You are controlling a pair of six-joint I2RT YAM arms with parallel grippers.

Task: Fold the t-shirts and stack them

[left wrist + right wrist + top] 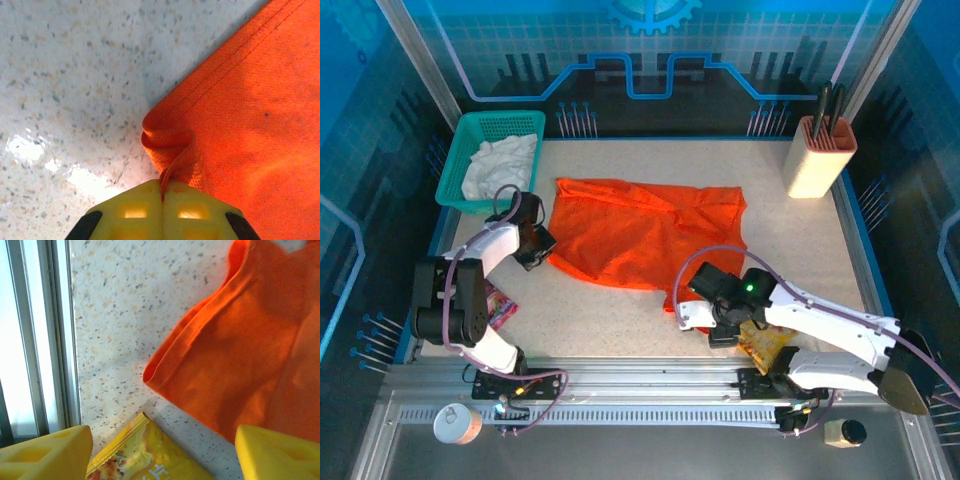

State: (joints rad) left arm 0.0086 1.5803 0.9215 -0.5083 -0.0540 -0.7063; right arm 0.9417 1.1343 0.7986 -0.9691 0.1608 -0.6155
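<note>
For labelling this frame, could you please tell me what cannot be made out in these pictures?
Top view: orange t-shirt, near corner hidden under the right arm.
Top view: white t-shirt, crumpled in the basket, shape unreadable.
Right wrist view: snack packet, cut off by bottom edge.

The orange shirt [640, 235] is matt, finely woven cloth. The table [75, 75] looks speckled, smooth and faintly shiny. The yellow packet [150, 460] is glossy, and the far-left basket [455, 160] is plastic.
</note>
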